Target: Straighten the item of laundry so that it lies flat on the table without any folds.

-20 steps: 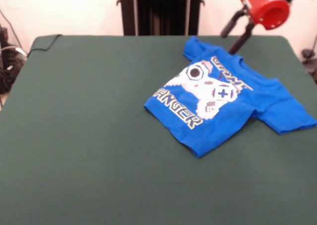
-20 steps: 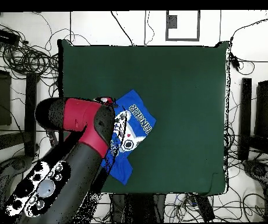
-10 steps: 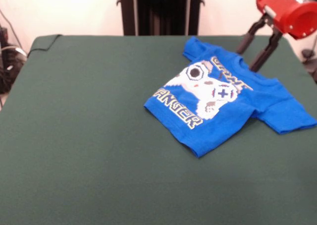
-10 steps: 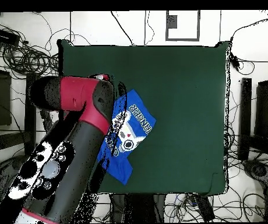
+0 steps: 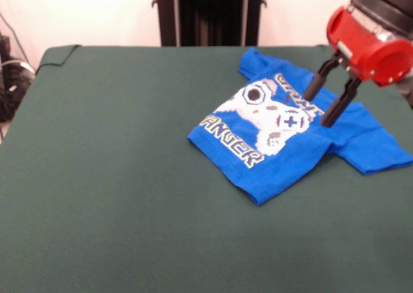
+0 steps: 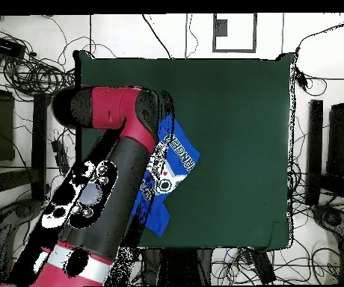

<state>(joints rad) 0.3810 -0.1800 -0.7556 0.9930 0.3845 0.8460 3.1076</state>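
Blue T-shirt (image 5: 293, 135) with white controller print on dark green surface (image 5: 116, 170), near far right corner, lying askew, tool (image 5: 322, 106) high by near hem corner, two fingers (image 5: 313, 86) spread apart, holding nothing

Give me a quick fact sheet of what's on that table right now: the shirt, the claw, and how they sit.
shirt: blue T-shirt, print side up, turned at an angle on the table
table: dark green cloth
claw: open, its two black fingers apart
claw position: high by the shirt's near hem corner, holding nothing
contact: the tips do not touch the cloth
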